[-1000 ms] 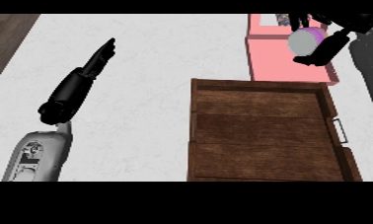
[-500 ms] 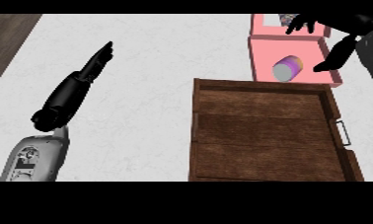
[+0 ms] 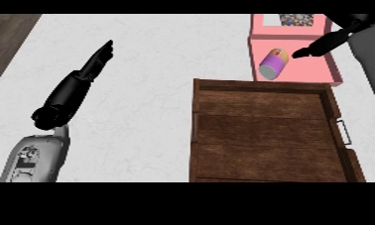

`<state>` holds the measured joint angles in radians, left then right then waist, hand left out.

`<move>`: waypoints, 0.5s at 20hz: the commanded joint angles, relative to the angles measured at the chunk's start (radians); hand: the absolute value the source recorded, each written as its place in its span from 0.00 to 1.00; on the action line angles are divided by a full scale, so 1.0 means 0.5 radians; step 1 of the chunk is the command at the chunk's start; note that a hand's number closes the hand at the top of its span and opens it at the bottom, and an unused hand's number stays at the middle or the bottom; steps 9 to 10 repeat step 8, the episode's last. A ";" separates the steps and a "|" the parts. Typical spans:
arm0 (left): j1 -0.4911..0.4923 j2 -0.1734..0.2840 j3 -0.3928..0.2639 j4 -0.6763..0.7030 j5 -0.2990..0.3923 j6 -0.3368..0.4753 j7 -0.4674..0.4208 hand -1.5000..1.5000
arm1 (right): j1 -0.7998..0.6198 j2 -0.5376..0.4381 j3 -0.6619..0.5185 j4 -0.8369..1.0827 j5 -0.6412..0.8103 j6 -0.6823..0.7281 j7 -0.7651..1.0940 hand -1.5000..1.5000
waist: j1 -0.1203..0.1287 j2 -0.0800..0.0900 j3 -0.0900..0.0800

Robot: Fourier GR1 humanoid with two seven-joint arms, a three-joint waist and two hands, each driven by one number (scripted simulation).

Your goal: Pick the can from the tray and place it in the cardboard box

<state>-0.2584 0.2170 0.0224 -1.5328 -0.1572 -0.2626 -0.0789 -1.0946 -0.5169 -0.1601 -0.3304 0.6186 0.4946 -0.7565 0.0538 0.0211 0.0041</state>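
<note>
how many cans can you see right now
1: the can lies on its side in the pink box, beyond the wooden tray. No others show.

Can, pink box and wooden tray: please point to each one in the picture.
can (image 3: 273,63): head view, on its purple side.
pink box (image 3: 319,72): head view, on its bare floor.
wooden tray (image 3: 260,130): head view, on its bottom planks.

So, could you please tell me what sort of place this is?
Probably a kitchen counter: a white marbled top carrying a wooden tray and a pink box with a can lying inside.
</note>
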 commanded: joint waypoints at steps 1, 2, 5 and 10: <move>-0.014 -0.004 -0.004 -0.010 -0.011 0.011 0.008 0.50 | -0.087 -0.011 -0.344 0.254 -0.369 0.424 0.046 0.00 | 0.008 0.009 0.000; 0.000 -0.023 -0.033 0.005 -0.021 0.006 0.001 0.50 | -0.121 -0.075 -0.393 0.299 -0.415 0.476 0.120 0.00 | 0.002 0.012 -0.001; -0.077 -0.007 0.012 0.057 -0.004 0.008 -0.016 0.50 | -0.219 -0.145 -0.508 0.410 -0.525 0.489 0.355 0.00 | 0.022 0.029 -0.002; -0.014 -0.056 -0.058 -0.047 -0.015 0.009 0.020 0.50 | -0.193 -0.287 -0.585 0.430 -0.601 0.524 0.389 0.00 | 0.057 0.031 0.002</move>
